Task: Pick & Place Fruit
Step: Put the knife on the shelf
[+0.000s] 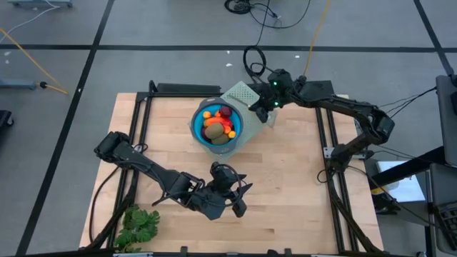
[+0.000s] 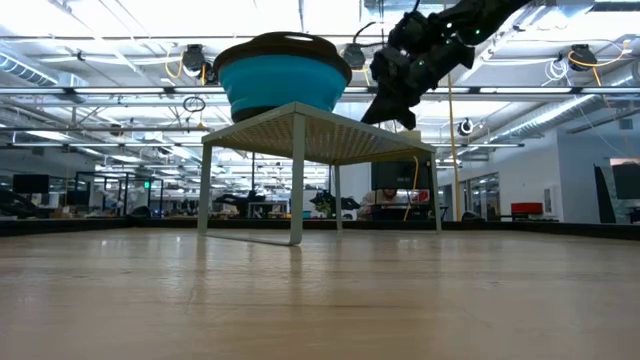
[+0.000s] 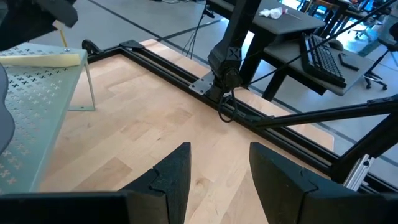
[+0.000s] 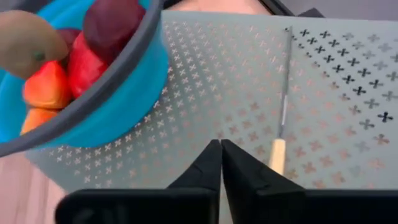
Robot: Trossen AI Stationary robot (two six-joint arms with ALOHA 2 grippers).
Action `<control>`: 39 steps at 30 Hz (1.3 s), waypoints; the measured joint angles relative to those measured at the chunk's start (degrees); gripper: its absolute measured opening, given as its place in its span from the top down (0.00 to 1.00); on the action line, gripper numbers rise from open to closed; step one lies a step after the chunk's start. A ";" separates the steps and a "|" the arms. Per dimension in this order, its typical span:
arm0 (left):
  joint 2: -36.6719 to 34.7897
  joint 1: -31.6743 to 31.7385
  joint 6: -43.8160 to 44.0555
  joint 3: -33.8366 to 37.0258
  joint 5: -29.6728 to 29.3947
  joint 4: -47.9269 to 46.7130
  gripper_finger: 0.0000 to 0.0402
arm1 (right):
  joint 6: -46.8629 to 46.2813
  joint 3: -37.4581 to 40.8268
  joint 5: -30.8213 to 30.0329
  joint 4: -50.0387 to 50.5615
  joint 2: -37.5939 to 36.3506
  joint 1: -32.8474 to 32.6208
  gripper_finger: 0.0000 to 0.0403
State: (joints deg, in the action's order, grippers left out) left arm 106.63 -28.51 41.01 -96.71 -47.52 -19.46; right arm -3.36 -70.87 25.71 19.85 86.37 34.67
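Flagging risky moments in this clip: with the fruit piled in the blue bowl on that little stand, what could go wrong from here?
The blue bowl sits at the edge of the pale perforated stand, so a nudge might tip it. The fruit is heaped near the rim and could spill. The right gripper, jaws shut, hovers close over the stand and could bump it.

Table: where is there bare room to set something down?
Most of the wooden table is bare: the wide stretch between the left gripper and the right-hand rail, and the far left corner. Crowded: the small rack holding the blue bowl of fruit, under the right gripper; leafy bunch.
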 joint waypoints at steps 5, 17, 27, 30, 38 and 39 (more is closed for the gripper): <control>0.00 0.00 0.00 0.00 0.01 0.00 0.60 | 0.00 0.04 -0.15 -0.99 0.78 -0.32 0.99; 0.00 0.00 0.06 0.00 0.01 0.00 0.60 | 0.88 0.07 -0.36 -1.80 2.65 -0.36 1.00; 0.00 0.00 0.42 0.00 0.02 0.01 0.60 | 2.41 0.00 -3.52 -1.83 3.69 -0.65 1.00; 0.02 0.00 0.44 0.00 0.03 0.02 0.60 | 2.56 0.00 -3.50 -1.92 3.69 -0.28 1.00; 0.02 0.00 0.53 0.00 0.01 0.00 0.60 | 2.56 0.00 -3.45 -1.90 3.69 1.24 1.00; 0.02 0.00 0.57 0.00 0.01 0.00 0.60 | 2.50 0.00 -3.45 -1.88 3.69 1.42 1.00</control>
State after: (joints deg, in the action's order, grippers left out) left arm 106.65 -28.51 41.58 -96.71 -47.51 -19.46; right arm -0.86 -70.87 22.26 17.97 90.06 36.09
